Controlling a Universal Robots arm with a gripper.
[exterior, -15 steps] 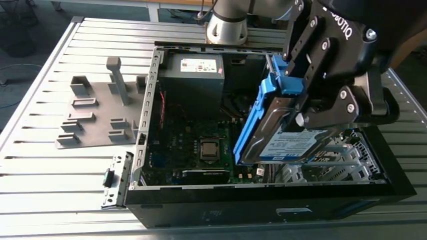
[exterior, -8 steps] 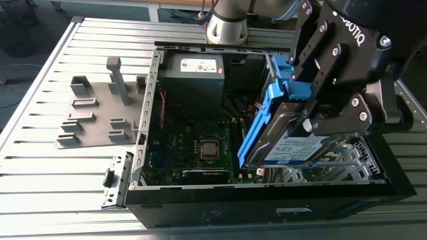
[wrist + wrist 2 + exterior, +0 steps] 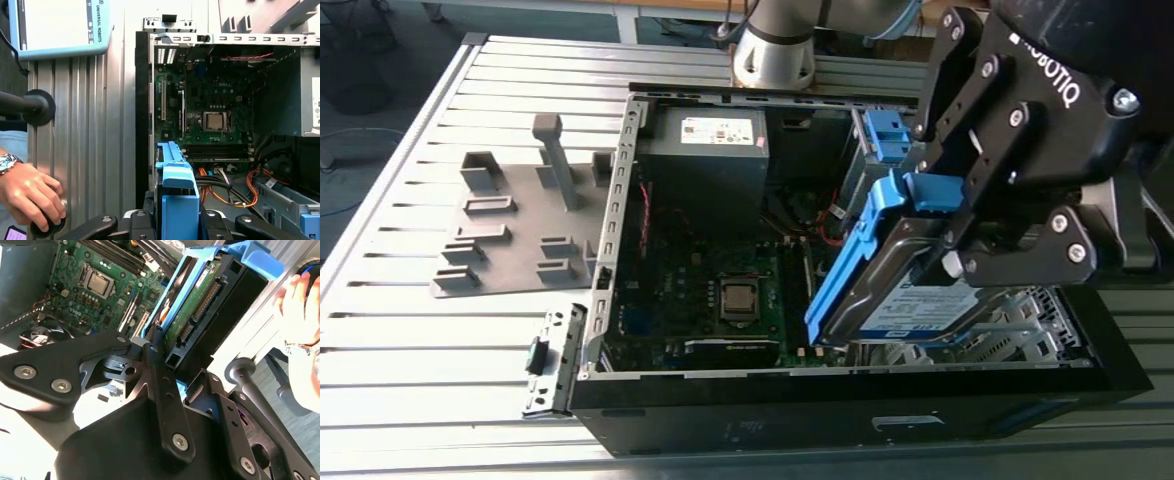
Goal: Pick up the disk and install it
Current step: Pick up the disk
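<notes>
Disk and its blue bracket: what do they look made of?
The disk: seemingly metal casing, dull grey, with a glossy blue-and-white label; the second wrist view shows a green circuit board on one face. The bracket: probably moulded plastic, uniform bright blue with a soft sheen and rounded edges.

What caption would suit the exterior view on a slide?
The claw grips the blue-framed disk, held tilted over the open computer case on a slatted metal table.
</notes>
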